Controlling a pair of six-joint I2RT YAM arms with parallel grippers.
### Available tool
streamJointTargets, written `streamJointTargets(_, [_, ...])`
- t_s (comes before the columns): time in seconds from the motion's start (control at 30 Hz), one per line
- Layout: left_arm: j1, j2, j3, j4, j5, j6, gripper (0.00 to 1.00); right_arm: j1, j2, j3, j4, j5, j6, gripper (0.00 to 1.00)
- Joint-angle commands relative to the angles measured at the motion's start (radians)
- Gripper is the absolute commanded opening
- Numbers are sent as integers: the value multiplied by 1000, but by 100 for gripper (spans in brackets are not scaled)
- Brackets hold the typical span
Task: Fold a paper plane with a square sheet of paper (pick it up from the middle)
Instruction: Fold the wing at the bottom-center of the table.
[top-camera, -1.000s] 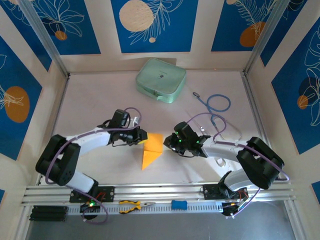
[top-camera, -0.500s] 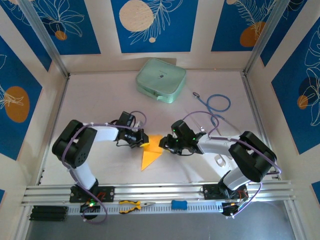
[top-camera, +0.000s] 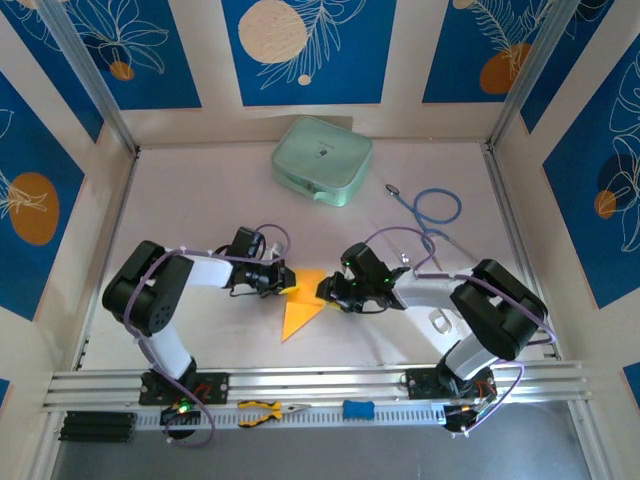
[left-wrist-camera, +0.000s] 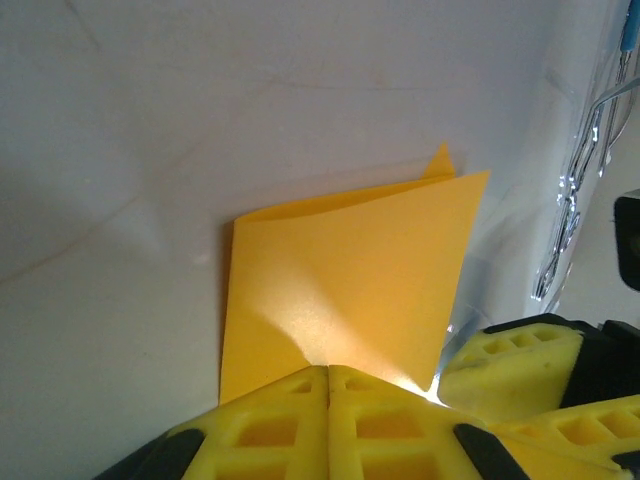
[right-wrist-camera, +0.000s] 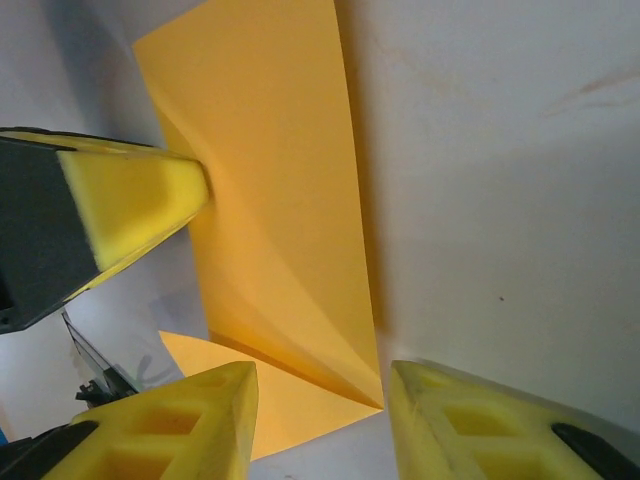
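Paper sheet (top-camera: 300, 312): orange-yellow, plain, unmarked, folded over on itself. From the top view it reads as a narrow kite w/ its point toward the bottom of frame. It lies on the white table (top-camera: 190, 210), just below frame centre, between the 2 arms. Left wrist view: the sheet (left-wrist-camera: 350, 270) shows 1 smooth upper layer, with the folded edge along its top. A small corner of the under layer peeks out at upper right. Right wrist view: the sheet (right-wrist-camera: 270, 200) carries 1 diagonal crease, and a lower layer sticks out at bottom left. Left gripper (top-camera: 284, 283): at the sheet's upper-left edge in the top view. In its own cam the left gripper (left-wrist-camera: 328, 375) has its fingers pressed together w/ the sheet's near edge nipped between them. Right gripper (top-camera: 325, 291): at the sheet's upper-right edge, opp. the left one. In its own cam the right gripper (right-wrist-camera: 320, 385) has its fingers apart, straddling the sheet's pointed corner, w/ no clamp on it. Whether either finger touches the sheet, cannot tell.
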Motion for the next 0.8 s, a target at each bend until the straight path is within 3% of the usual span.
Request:
streamJointTargets(0.0, [5, 36, -42, -49, -54, -6, 9, 1, 21, -9, 42, -50, 17, 40])
streamJointTargets(0.33, [5, 27, -44, -49, -55, -11, 8, 4, 11, -22, 49, -43, 34, 40])
streamJointTargets(0.77, [5, 22, -45, -48, -54, -13, 8, -28, 13, -23, 154, -128, -20, 41])
